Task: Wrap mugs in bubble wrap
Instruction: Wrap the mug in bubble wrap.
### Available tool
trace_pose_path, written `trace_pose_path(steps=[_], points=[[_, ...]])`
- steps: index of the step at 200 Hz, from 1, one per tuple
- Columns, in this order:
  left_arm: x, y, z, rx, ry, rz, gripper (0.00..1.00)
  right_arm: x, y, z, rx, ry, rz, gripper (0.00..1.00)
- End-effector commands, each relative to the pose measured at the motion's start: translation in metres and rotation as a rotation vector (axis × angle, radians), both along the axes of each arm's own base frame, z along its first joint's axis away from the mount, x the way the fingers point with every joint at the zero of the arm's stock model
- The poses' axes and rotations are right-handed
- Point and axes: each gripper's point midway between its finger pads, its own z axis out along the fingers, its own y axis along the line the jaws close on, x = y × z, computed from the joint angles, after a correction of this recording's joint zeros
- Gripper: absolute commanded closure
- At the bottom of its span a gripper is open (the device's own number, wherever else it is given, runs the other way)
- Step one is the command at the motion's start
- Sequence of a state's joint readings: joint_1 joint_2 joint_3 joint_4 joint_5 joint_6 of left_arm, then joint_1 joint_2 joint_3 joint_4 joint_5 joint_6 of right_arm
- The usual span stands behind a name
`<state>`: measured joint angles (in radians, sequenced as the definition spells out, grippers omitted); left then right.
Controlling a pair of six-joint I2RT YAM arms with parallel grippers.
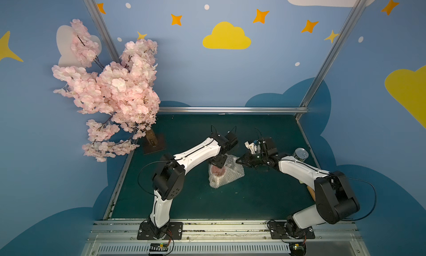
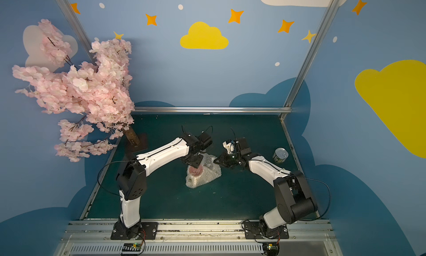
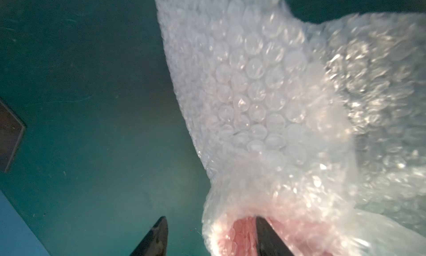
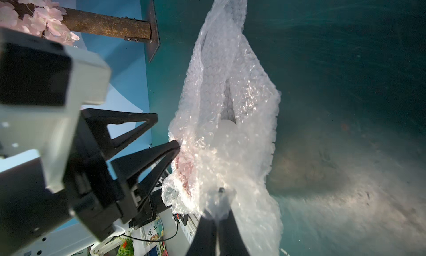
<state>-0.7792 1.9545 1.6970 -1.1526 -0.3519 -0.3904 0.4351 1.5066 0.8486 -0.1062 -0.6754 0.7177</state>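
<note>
We see the white ceramic mug (image 1: 217, 171), red inside, standing upright mid-table, long axis vertical and mouth up, swathed in the clear bubble wrap sheet (image 1: 231, 174). Our left gripper (image 3: 211, 220) stands parted, one finger over the covered mouth. Our right gripper (image 4: 220, 192) pinches the wrap's edge above the dark green tabletop (image 1: 253, 197).

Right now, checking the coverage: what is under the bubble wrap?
A mug: its red inside shows pink through the bubble wrap. Its outside and handle are covered, too blurred to make out.
</note>
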Motion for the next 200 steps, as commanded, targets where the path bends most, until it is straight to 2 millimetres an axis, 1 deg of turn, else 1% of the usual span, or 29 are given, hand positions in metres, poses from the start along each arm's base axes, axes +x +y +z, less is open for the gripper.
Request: trace_pose_path(steps=[1, 13, 27, 48, 61, 66, 78, 90, 118, 138, 172, 200], points=[[-0.002, 0.009, 0.029, 0.000, -0.053, 0.011, 0.40, 0.004, 0.003, 0.007, 0.012, -0.019, 0.022, 1.00], [-0.004, 0.013, 0.040, -0.010, -0.077, 0.020, 0.39, 0.004, 0.006, 0.013, 0.031, -0.033, 0.039, 1.00], [-0.008, 0.021, 0.047, -0.012, -0.094, 0.032, 0.39, 0.004, 0.010, 0.019, 0.051, -0.055, 0.064, 1.00], [-0.018, 0.036, 0.043, -0.006, -0.088, 0.066, 0.40, 0.001, 0.016, 0.028, 0.072, -0.080, 0.103, 1.00], [-0.023, 0.042, 0.034, -0.044, -0.070, 0.097, 0.40, 0.000, 0.019, 0.032, 0.078, -0.091, 0.124, 1.00], [-0.026, 0.041, 0.031, -0.077, -0.063, 0.103, 0.38, -0.001, 0.021, 0.033, 0.081, -0.092, 0.133, 1.00], [-0.028, 0.030, 0.028, -0.179, -0.077, 0.092, 0.36, -0.004, 0.025, 0.035, 0.084, -0.097, 0.153, 1.00], [-0.026, 0.024, 0.023, -0.243, -0.106, 0.093, 0.36, -0.007, 0.031, 0.036, 0.088, -0.099, 0.176, 1.00], [-0.027, 0.024, 0.006, -0.276, -0.085, 0.119, 0.44, -0.014, 0.043, 0.034, 0.089, -0.091, 0.217, 1.00], [-0.029, 0.019, -0.004, -0.314, -0.054, 0.121, 0.49, -0.018, 0.053, 0.032, 0.085, -0.087, 0.250, 1.00], [-0.028, 0.011, -0.007, -0.393, -0.066, 0.126, 0.57, -0.029, 0.069, 0.027, 0.064, -0.070, 0.310, 1.00], [-0.032, 0.013, -0.010, -0.406, -0.058, 0.147, 0.60, -0.039, 0.081, 0.015, -0.004, -0.046, 0.351, 1.00]])
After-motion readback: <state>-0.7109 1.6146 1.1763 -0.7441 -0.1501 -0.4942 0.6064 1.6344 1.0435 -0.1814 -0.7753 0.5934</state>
